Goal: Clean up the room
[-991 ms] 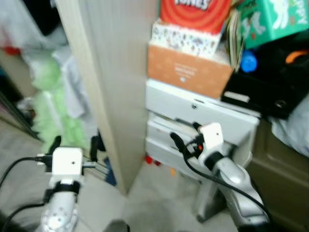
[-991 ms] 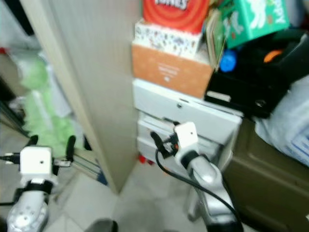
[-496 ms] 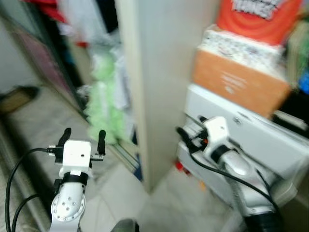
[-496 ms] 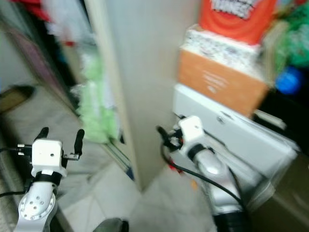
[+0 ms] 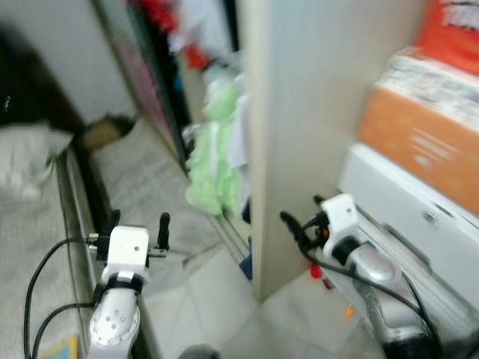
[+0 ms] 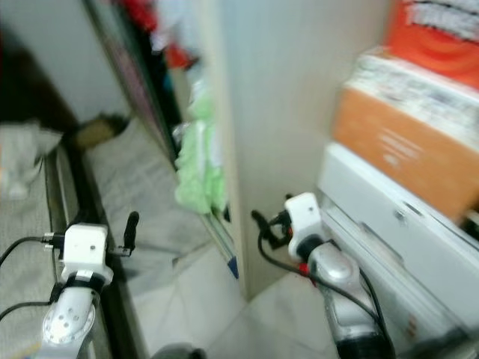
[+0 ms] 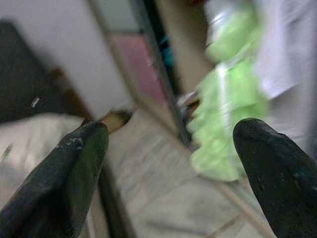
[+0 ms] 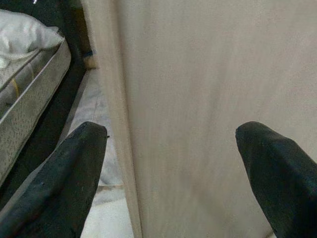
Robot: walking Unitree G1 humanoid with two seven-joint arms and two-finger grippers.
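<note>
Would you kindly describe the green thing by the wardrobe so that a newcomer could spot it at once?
Start at the tall pale wooden panel that stands upright mid-scene. Just to its left, at the dark wardrobe opening, a light green fluffy bundle hangs down toward the floor beside a whitish garment. It is the only bright lime-green item there.

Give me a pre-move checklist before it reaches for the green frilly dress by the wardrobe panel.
1. left gripper open and empty: ok.
2. right gripper open and empty: ok.
3. green frilly dress in sight, hanging in the wardrobe beside the panel: ok.
4. Right gripper has room: not ok, it faces the panel closely.
5. Picture sharp enough to aim: not ok, head views are blurred.
6. Floor route beside the mattress to the dress: cannot tell.
</note>
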